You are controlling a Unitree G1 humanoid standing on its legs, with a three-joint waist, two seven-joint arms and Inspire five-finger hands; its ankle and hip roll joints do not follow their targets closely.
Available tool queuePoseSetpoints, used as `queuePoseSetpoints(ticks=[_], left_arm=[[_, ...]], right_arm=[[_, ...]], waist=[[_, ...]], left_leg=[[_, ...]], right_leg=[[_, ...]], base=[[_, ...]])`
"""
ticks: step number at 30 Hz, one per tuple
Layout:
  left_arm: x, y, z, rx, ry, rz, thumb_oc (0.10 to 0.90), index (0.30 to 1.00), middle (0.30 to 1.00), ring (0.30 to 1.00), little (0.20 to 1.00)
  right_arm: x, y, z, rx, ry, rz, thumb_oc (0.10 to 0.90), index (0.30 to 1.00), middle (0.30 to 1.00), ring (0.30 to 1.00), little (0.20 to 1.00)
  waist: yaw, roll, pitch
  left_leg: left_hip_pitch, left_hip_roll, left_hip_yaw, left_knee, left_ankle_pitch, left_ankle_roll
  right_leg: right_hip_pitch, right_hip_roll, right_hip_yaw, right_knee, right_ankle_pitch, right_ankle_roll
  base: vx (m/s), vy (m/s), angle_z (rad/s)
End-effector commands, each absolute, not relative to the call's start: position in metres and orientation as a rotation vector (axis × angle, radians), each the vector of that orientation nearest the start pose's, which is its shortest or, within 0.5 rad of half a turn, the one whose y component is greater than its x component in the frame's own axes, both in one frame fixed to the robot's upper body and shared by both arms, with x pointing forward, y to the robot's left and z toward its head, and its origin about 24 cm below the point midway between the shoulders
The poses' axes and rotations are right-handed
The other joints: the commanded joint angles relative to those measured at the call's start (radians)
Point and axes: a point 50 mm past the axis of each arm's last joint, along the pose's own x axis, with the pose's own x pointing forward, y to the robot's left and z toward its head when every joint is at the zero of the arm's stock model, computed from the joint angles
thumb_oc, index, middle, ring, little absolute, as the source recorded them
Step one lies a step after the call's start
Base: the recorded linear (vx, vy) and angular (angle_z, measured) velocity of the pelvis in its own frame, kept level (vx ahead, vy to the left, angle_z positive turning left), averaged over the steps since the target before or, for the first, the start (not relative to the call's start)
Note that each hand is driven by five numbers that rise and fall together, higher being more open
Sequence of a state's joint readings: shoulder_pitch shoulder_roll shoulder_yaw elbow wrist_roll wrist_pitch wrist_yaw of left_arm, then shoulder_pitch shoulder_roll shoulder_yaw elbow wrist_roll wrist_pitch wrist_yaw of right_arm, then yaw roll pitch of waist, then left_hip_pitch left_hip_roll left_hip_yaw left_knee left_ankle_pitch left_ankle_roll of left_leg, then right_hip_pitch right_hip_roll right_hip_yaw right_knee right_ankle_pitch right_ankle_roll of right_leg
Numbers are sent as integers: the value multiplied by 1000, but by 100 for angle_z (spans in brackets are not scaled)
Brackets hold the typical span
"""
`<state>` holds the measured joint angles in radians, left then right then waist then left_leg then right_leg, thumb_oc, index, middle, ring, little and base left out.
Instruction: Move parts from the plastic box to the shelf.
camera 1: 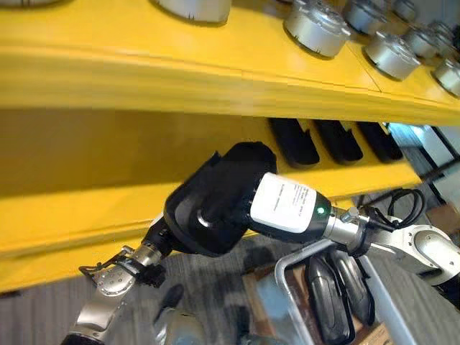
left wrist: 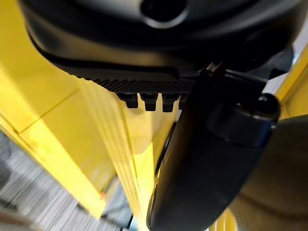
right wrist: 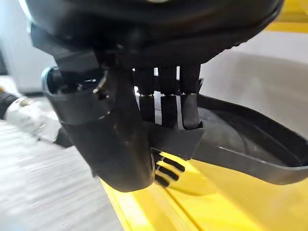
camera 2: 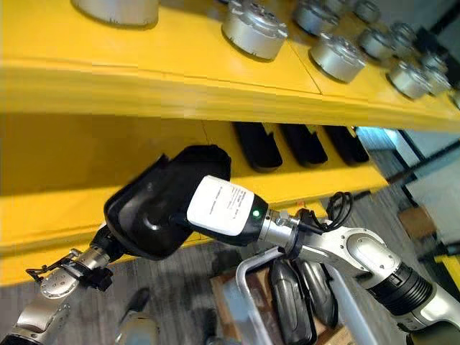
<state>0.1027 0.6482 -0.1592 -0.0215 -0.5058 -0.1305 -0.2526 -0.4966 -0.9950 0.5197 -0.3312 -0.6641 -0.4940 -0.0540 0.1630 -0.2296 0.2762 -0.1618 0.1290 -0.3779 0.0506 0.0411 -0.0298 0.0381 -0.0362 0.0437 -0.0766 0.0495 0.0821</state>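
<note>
Left eye view: the right hand [camera 1: 287, 207], beside the open left hand, grips a black curved plastic part [camera 1: 215, 198] just below the yellow shelf [camera 1: 144, 72].

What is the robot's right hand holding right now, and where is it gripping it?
The right hand holds one black molded part before the yellow shelf: the left hand is open behind its lower-left end, the right hand curls over its rim at the opposite end.

A bright yellow shelf unit [camera 1: 108, 79] spans the scene in two tiers, its lower board [camera 2: 43, 215] in shade. Below lies grey striped carpet [camera 1: 215, 287]; daylight glows at the far right [camera 1: 413, 136]
</note>
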Motion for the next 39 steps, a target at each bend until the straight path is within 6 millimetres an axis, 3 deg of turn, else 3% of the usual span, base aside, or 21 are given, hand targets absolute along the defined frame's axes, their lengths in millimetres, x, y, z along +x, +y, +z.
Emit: queuePoseSetpoints(ticks=[1,7,10,13,18,22,28,30,33,36,38,39], left_arm=[[226,204,98,37,-207,-480,900,1000,1000,1000,1000],[221,207,94,-17,-208,-421,900,1000,1000,1000,1000],[224,202,89,-41,-200,-452,900,1000,1000,1000,1000],[233,189,88,-56,-205,-526,900,1000,1000,1000,1000],[237,184,84,-50,-182,-527,900,1000,1000,1000,1000],[240,179,84,-52,-170,-540,900,1000,1000,1000,1000],[242,182,86,-15,-149,-542,900,1000,1000,1000,1000],[243,181,89,-3,-159,-556,900,1000,1000,1000,1000],[244,177,91,7,-166,-593,900,1000,1000,1000,1000],[245,176,99,27,-192,-641,900,1000,1000,1000,1000],[246,173,105,58,-219,-699,900,1000,1000,1000,1000],[246,173,105,62,-219,-704,900,1000,1000,1000,1000]], right_arm=[[223,-112,232,-1473,-1331,701,400,300,300,300,300],[216,-108,243,-1510,-1394,788,400,300,300,300,300],[218,-111,244,-1561,-1379,785,400,300,300,300,300],[224,-120,237,-1632,-1340,756,400,300,300,300,300],[223,-123,232,-1635,-1343,730,400,300,300,300,300],[228,-122,230,-1656,-1331,695,400,300,300,300,300],[239,-119,224,-1656,-1305,676,400,300,300,300,300],[246,-121,221,-1658,-1257,639,400,300,300,300,300],[252,-123,220,-1675,-1214,605,400,300,300,300,300],[263,-131,223,-1708,-1183,538,400,300,300,300,300],[274,-141,227,-1731,-1127,441,400,300,300,300,300],[275,-143,228,-1735,-1113,432,400,300,300,300,300]], waist=[[-2,54,-73],[13,89,-72],[-5,112,-66],[-38,127,-57],[-51,142,-60],[-62,142,-78],[-33,125,-69],[-24,125,-57],[-30,133,-31],[-32,115,-5],[-43,86,20],[-46,82,21]], left_leg=[[188,-34,182,-74,-99,-15],[203,53,216,-107,-26,-72],[164,90,305,-68,8,-82],[132,50,391,10,-30,-64],[135,9,397,-3,-32,-48],[149,-13,474,-4,-55,-30],[144,-63,465,54,-108,16],[120,-83,453,102,-133,49],[114,-103,422,137,-162,83],[71,-99,407,166,-178,70],[18,-79,375,199,-193,50],[12,-73,369,205,-196,47]], right_leg=[[-37,-92,-60,89,-13,66],[12,-85,-151,121,-85,19],[13,-80,-218,168,-118,-7],[10,-93,-259,198,-131,-7],[6,-112,-272,204,-117,10],[12,-135,-301,204,-115,27],[40,-177,-283,220,-103,59],[20,-194,-275,311,-122,55],[-59,-203,-218,464,-98,46],[-105,-210,-141,374,-44,57],[-134,-214,-42,270,53,95],[-137,-210,-28,262,57,99]], base=[[137,-251,47],[51,-124,31],[-15,-69,28],[-50,66,90],[77,194,101],[109,209,45],[136,209,21],[76,144,7],[64,50,15],[-50,-278,39],[-61,-535,55],[10,-510,54]])
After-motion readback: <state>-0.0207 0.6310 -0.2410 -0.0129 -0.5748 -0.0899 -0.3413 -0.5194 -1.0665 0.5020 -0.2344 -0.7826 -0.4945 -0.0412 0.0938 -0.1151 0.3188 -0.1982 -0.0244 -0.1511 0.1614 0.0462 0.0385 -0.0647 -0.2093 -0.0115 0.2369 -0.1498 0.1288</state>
